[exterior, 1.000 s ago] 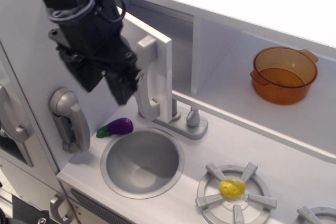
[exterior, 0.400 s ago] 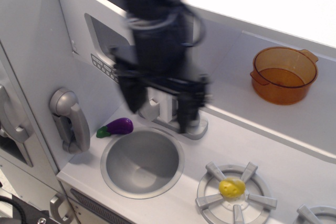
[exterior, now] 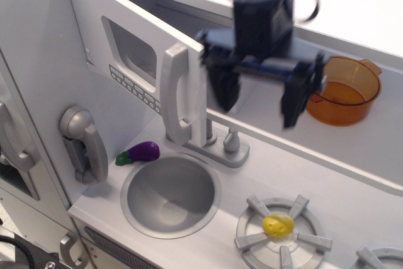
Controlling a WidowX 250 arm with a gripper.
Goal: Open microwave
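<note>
A light-grey toy microwave door (exterior: 135,61) with a dark window and long vertical grey handle (exterior: 176,96) stands swung out above the round grey sink (exterior: 170,194). The black gripper (exterior: 259,100) hangs to the handle's right, jaws wide apart, holding nothing. The opening looks essentially done.

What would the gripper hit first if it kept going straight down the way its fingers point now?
Probably the white counter just right of the faucet; the open gripper points down there, empty. Depth is unclear, so it could meet the shelf ledge instead.
</note>
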